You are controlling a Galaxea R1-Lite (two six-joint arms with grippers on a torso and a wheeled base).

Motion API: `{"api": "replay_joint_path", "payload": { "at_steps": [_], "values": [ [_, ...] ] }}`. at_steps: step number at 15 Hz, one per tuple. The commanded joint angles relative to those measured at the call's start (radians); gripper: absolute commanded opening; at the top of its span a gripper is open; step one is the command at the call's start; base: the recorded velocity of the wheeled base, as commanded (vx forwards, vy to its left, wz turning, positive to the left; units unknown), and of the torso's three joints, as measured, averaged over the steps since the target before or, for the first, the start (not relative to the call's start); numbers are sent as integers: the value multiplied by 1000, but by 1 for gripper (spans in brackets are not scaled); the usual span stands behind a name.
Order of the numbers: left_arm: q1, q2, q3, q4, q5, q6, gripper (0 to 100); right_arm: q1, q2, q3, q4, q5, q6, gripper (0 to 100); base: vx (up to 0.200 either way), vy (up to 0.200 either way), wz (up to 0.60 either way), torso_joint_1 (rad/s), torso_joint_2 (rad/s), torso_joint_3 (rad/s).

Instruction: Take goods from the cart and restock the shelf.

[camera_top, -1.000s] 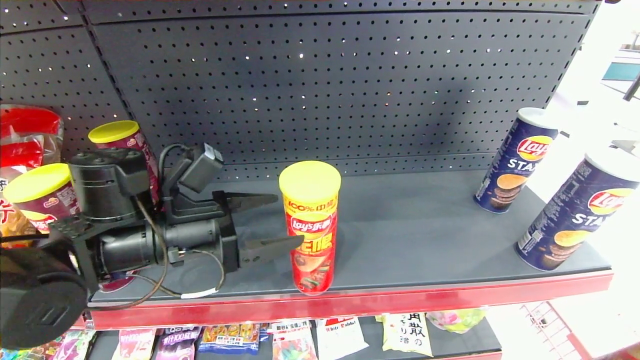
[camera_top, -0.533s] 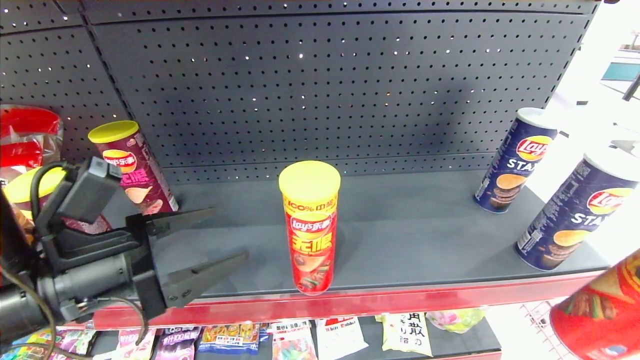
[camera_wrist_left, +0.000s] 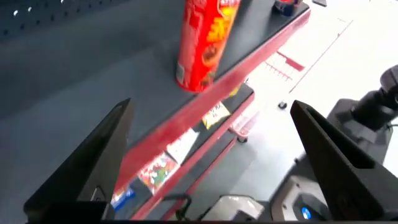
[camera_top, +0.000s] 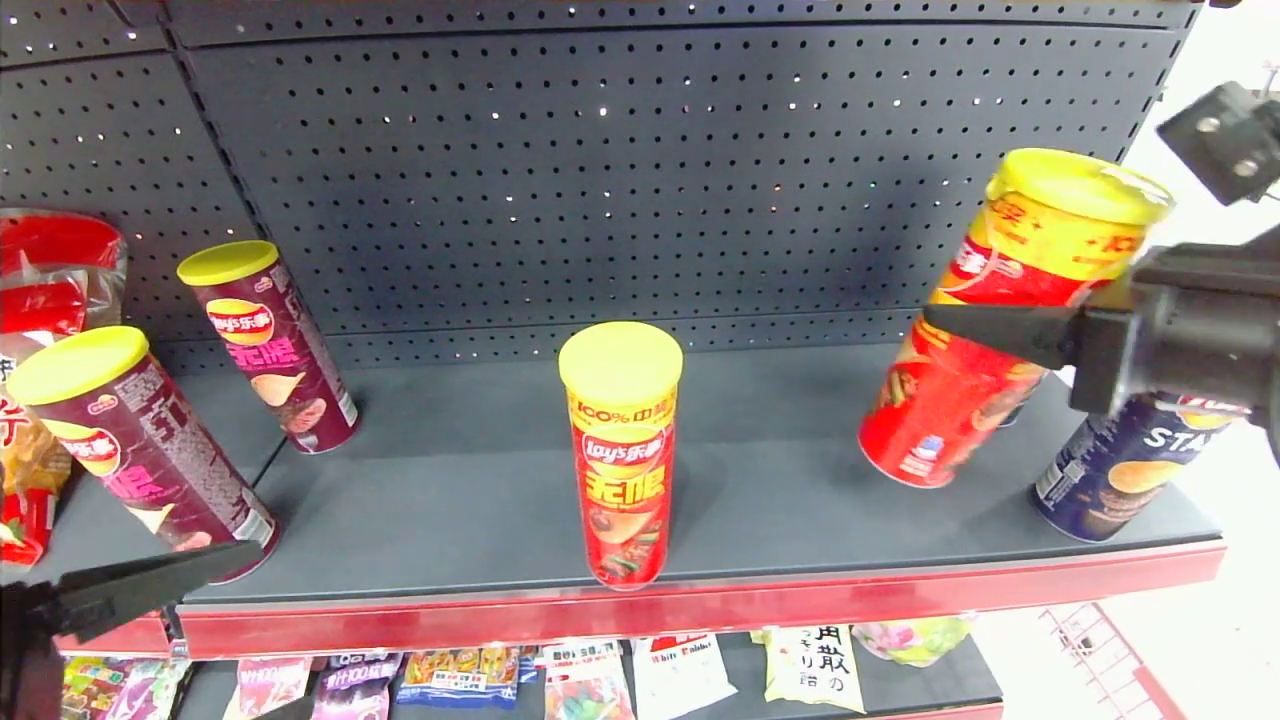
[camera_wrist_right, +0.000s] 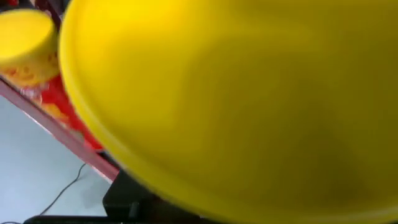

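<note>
My right pincer [camera_top: 1000,335] pinches a tilted red can [camera_top: 950,400] over the shelf [camera_top: 780,470], with a blue can [camera_top: 1120,470] just below the pincer. My left pincer [camera_wrist_left: 211,106] is spread wide, a second red can [camera_wrist_left: 202,43] standing ahead of it.

Right arm raised at the robot's right side, wrist level, the right gripper [camera_top: 975,318] clamped sideways around the upper part of a red chip can [camera_top: 935,410], which it holds tilted. One dark finger [camera_top: 1000,328] lies across the can's front. The left arm sits low at the robot's left, its left gripper [camera_wrist_left: 211,109] holding nothing, its two tapered fingers [camera_wrist_left: 93,162] spread wide and pointing forward.
</note>
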Motion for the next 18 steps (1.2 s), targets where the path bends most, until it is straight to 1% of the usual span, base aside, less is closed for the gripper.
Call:
{"api": "replay_joint_path", "payload": {
  "at_steps": [1, 3, 5, 8, 12, 14, 16, 18],
  "values": [
    [0, -112, -20, 20, 20, 0, 100, 41, 227, -162, -9, 7, 1, 0, 0, 0, 0, 0, 0, 0],
    [0, -118, -23, 20, 39, 0, 100, 92, 319, -246, -9, 2, 3, 0, 0, 0, 0, 0, 0, 0],
    [0, -119, -23, 20, 40, 0, 100, 123, 393, -297, -14, 2, 1, 0, 0, 0, 0, 0, 0, 0],
    [0, -121, -23, 20, 48, 2, 100, 130, 500, -372, -46, -1, -3, 0, 0, 0, 0, 0, 0, 0],
    [1, -130, -18, 21, 53, 2, 100, 146, 588, -422, -52, 4, -3, 0, 0, 0, 0, 0, 0, 0],
    [1, -130, -18, 23, 68, 2, 100, 156, 631, -458, -57, 5, -3, 0, 0, 0, 0, 0, 0, 0],
    [0, -130, -21, 50, 70, 2, 100, 158, 670, -485, -84, 5, -3, 0, 0, 0, 0, 0, 0, 0],
    [1, -132, -21, 56, 70, 2, 100, 159, 701, -513, -87, 5, -5, 0, 0, 0, 0, 0, 0, 0]
  ]
}}
